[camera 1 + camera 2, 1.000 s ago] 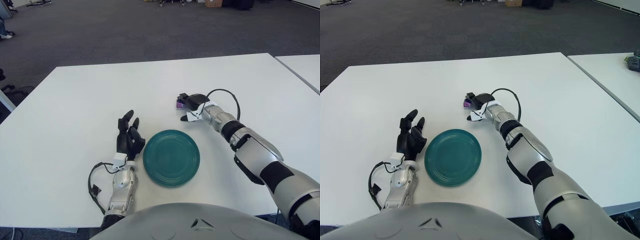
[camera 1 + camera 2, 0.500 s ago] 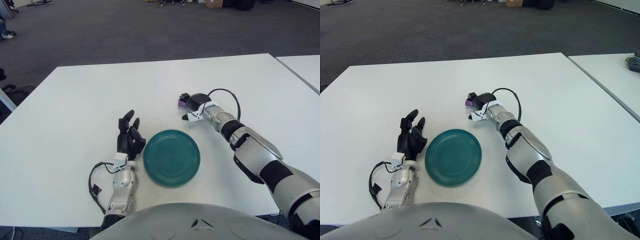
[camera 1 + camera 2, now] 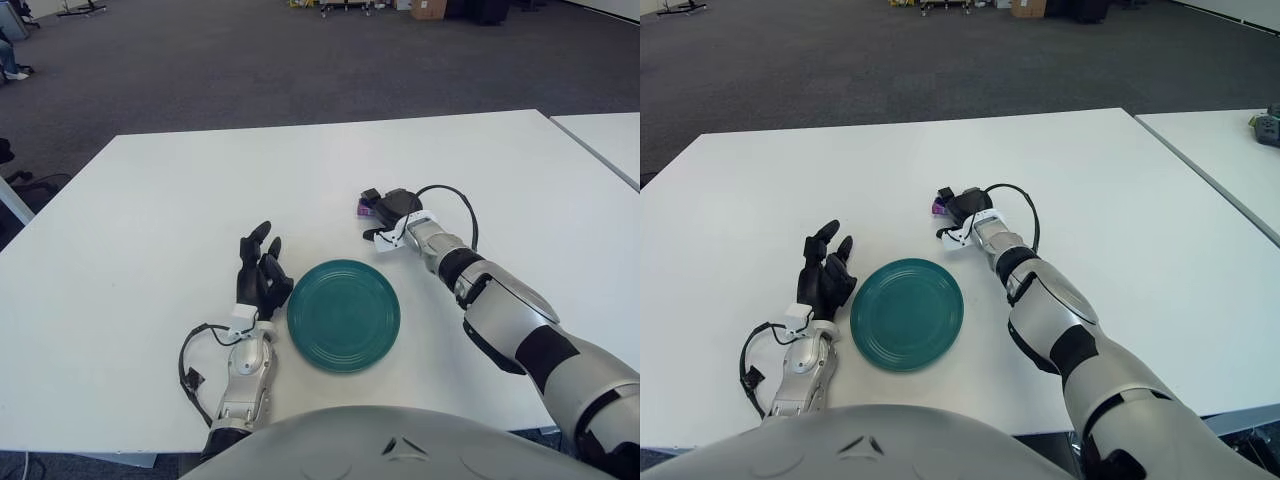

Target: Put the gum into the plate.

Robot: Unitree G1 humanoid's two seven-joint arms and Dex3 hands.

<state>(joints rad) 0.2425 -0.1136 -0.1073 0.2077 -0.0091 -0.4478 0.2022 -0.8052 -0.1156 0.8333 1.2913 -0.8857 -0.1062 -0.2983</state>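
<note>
White table (image 3: 150, 220), carpeted office floor beyond — right hand (image 3: 385, 212) curled around the small purple gum (image 3: 364, 208), just beyond and right of the teal plate (image 3: 343, 315), left hand (image 3: 259, 278) relaxed, empty, beside the plate's left rim.

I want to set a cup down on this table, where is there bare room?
The table shows bare left of the left hand and along the far edge. It is crowded around the plate, and where the right hand closes on the gum.
</note>
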